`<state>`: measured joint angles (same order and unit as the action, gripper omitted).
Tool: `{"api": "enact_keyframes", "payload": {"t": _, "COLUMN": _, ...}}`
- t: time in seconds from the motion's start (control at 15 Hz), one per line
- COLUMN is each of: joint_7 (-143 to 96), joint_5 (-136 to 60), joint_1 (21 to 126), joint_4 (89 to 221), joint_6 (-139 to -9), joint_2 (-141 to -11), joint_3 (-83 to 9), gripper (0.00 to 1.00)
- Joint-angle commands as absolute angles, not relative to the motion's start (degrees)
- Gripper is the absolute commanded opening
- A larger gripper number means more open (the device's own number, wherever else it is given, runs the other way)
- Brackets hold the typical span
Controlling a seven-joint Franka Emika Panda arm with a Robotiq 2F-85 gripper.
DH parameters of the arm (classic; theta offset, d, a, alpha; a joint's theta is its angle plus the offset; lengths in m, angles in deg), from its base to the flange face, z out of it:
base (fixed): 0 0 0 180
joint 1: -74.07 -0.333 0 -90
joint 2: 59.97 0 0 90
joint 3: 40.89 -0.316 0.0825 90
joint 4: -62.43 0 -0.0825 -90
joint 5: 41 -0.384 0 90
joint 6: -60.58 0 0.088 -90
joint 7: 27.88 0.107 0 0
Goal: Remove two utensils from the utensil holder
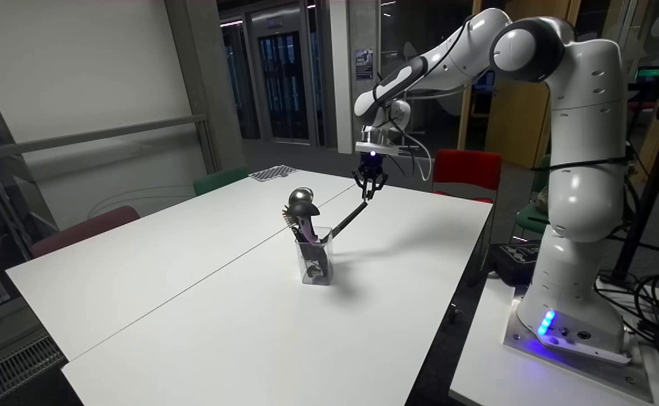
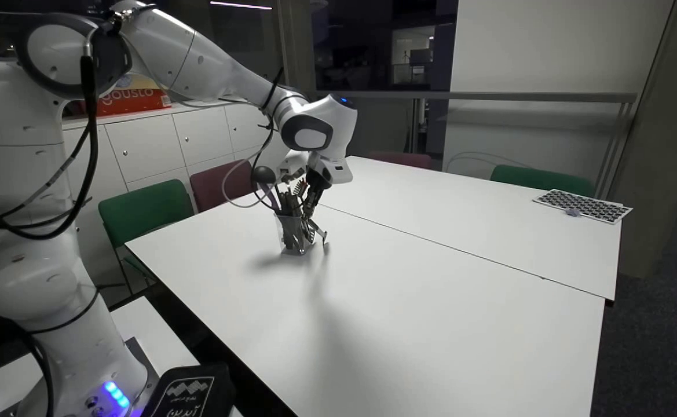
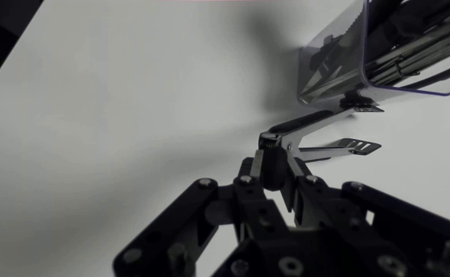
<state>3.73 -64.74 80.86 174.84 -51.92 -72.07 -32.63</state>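
Wrist view: see black jointed gripper (image 3: 275, 165) pinched on hinge of silver-and-black slotted tongs (image 3: 321, 124), outside clear square plastic holder (image 3: 342, 27). Could tip holder if swung closer, by snagging adjacent blade (image 3: 369, 109).

In an exterior view: see only dark straight stick (image 1: 350, 217); unclear if inside or behind holder.

In an exterior view: see tongs right of holder and, unlike wrist view, round black utensil head (image 2: 264, 175) at left.

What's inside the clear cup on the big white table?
Utensils, bunched together. Dark and silvery parts show through the cup, and a dark round head sticks out above. Those in front cover whatever is behind them, so I can't count them all.
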Motion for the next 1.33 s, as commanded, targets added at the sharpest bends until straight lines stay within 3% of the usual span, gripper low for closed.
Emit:
{"api": "enact_keyframes", "payload": {"t": 0.0, "joint_7": 2.8, "joint_5": -62.6, "joint_1": 80.8, "joint_4": 175.7, "joint_6": -49.8, "joint_2": -69.9, "joint_3": -32.5, "gripper": 0.03}}
{"api": "enact_keyframes", "payload": {"t": 0.73, "joint_7": 17.5, "joint_5": -54.1, "joint_1": 81.5, "joint_4": 182.3, "joint_6": -57.6, "joint_2": -55.2, "joint_3": -31.0, "gripper": 0.03}}
{"api": "enact_keyframes", "payload": {"t": 0.87, "joint_7": 19.4, "joint_5": -49.8, "joint_1": 81.8, "joint_4": 181.7, "joint_6": -52.8, "joint_2": -53.0, "joint_3": -31.4, "gripper": 0.03}}
{"api": "enact_keyframes", "payload": {"t": 1.27, "joint_7": 14.3, "joint_5": -44.8, "joint_1": 81.6, "joint_4": 174.2, "joint_6": -22.3, "joint_2": -52.2, "joint_3": -32.4, "gripper": 0.03}}
